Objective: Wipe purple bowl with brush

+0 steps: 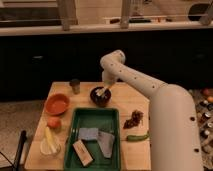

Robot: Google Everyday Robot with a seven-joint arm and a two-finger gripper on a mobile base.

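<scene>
With the gripper [106, 86] low over the purple bowl [100, 97] at the back of the worktop [126, 105], jaws clamped on the brush [102, 92], sweep its head lightly round the inner wall so the bowl doesn't slide.

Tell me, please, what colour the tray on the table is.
Green, seen best in the camera view: the tray. The gripper is at the purple bowl.

Dark purple bowl [95, 99] upright, pale brush [101, 92] tilted inside it, claw [106, 86] just above.
</scene>
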